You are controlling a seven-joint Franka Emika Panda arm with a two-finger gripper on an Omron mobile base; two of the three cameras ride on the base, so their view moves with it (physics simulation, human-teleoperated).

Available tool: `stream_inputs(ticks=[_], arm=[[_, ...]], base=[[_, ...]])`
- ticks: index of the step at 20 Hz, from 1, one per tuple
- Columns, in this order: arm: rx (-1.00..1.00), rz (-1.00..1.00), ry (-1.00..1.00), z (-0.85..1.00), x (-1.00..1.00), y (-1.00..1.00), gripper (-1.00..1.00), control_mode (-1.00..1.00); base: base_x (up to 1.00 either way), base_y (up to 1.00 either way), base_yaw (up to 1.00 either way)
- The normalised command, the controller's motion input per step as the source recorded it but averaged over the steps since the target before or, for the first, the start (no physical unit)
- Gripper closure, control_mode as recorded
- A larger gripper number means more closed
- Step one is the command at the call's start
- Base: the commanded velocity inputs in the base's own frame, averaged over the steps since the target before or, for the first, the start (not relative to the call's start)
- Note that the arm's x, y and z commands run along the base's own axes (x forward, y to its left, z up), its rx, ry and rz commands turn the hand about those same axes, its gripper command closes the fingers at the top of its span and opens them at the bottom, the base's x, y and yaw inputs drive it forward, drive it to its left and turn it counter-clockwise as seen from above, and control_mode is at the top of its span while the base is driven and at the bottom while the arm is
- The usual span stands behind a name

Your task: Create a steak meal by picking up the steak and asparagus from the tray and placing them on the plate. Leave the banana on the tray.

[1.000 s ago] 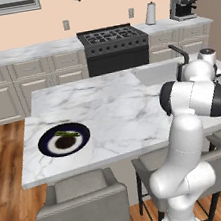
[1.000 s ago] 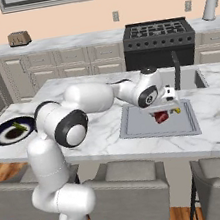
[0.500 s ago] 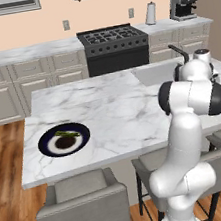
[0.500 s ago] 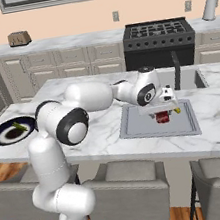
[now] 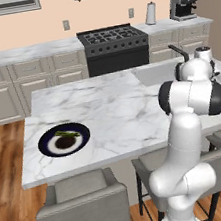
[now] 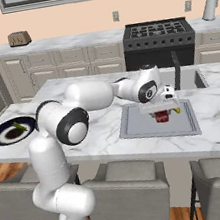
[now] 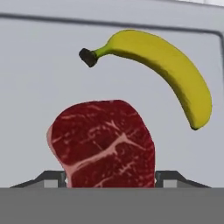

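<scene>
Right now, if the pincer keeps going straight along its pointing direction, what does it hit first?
Most likely the flat dark-red raw steak, which sits between the pincer fingertips in the hand view. Under it lies the light-grey rectangular tray. The curved yellow banana lies off that line.

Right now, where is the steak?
The steak lies on the grey tray at the right of the island in the right base view, under the hand. In the hand view it sits between the fingertips, the banana just beyond it.
</scene>
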Motion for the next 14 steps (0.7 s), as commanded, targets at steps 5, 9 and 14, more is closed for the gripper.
stream_inputs(ticks=[5, 9, 14], arm=[[-0.02, 0.03, -0.23, 0.49, -0.84, 0.61, 1.0, -1.0], [-0.09, 0.08, -0.28, 0.49, -0.84, 0.95, 1.0, -1.0], [-0.13, 0.03, -0.21, 0.52, -0.67, 1.0, 1.0, -1.0]], base=[[0.0, 0.0, 0.0], [0.0, 0.0, 0.0], [0.0, 0.0, 0.0]])
